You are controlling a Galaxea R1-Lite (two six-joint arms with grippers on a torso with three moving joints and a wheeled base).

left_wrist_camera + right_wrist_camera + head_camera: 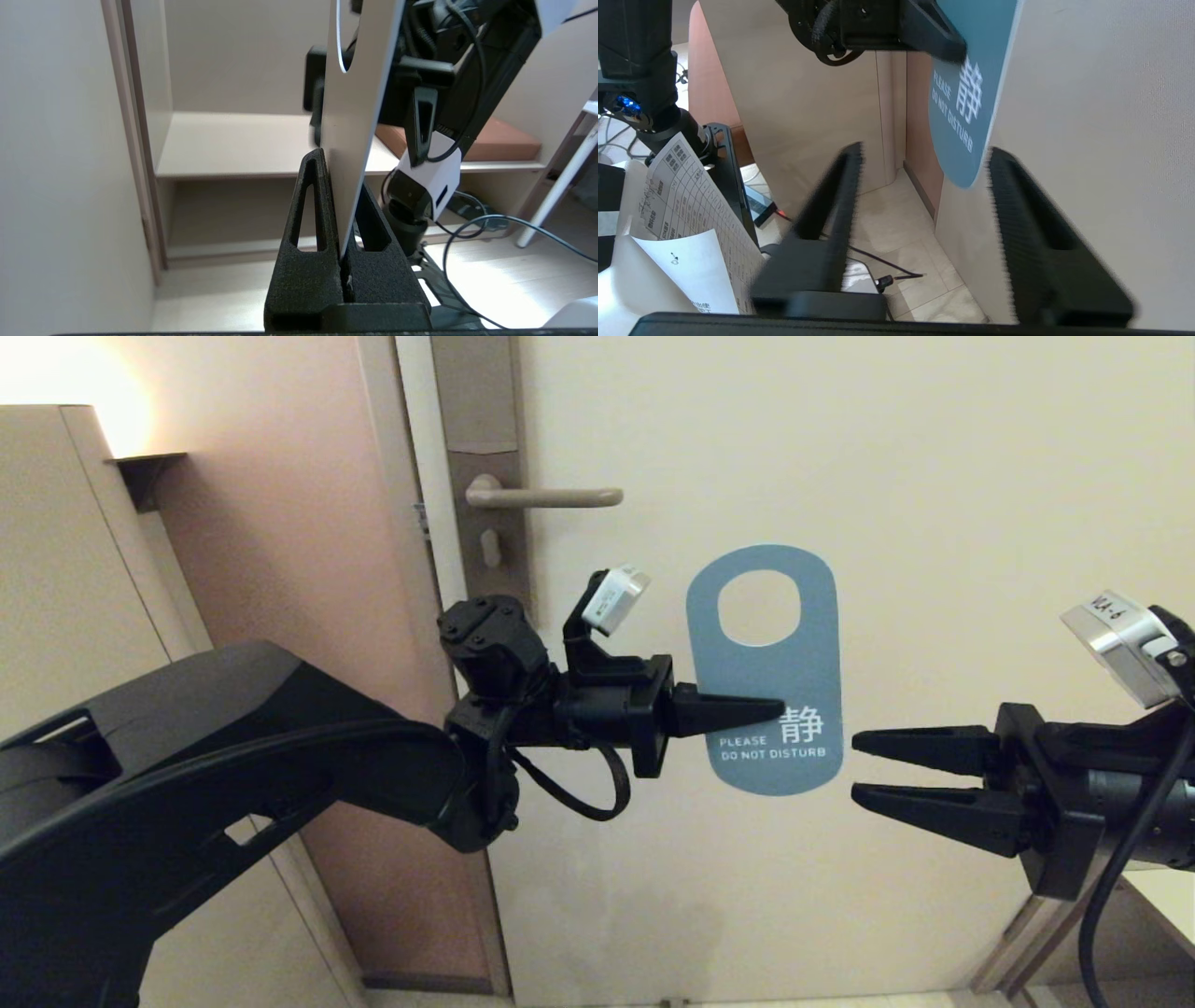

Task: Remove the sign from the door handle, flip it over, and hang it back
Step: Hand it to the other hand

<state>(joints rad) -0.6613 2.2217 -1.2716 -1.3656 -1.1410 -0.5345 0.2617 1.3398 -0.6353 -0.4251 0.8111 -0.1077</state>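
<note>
The left claw (780, 710) is clamped on the sign (766, 667), holding it upright, blue face out, in front of the door (934, 476), below the handle (546, 497). The right claw (854, 767) waits just beside the sign's lower edge, fingers apart.

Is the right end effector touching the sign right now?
Apart. In the head view the right end effector stands open, door showing between its tips and the sign; the left end effector alone holds it.
</note>
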